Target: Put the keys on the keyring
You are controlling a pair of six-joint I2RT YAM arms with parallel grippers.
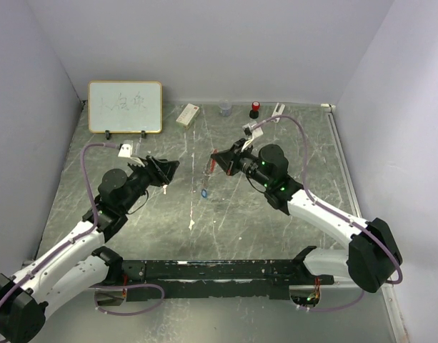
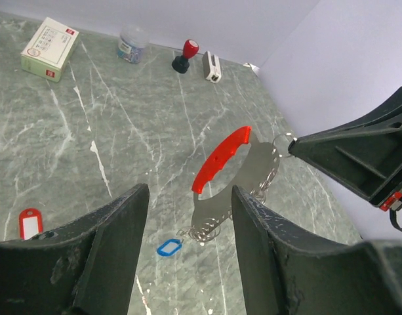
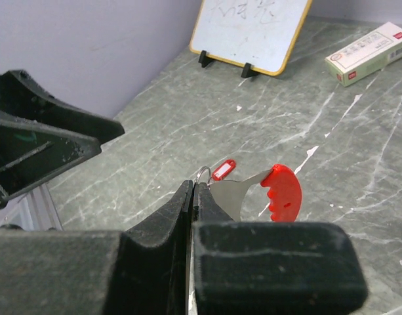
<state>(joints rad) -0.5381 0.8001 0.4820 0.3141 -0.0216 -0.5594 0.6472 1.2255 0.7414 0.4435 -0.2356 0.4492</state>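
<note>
Overhead view: the right gripper (image 1: 213, 160) is pinched together on the keyring (image 1: 209, 170), which dangles over the table. The left gripper (image 1: 173, 166) sits just left of the keyring, jaws apart. The blue key (image 1: 204, 193) hangs from the keyring.

Left wrist view adds the red key (image 2: 30, 223), flat on the table well left of the keyring.

Right wrist view shows the grip up close: it's clamped on the thin ring end, and the red fob (image 3: 282, 191) sticks out free.
</note>
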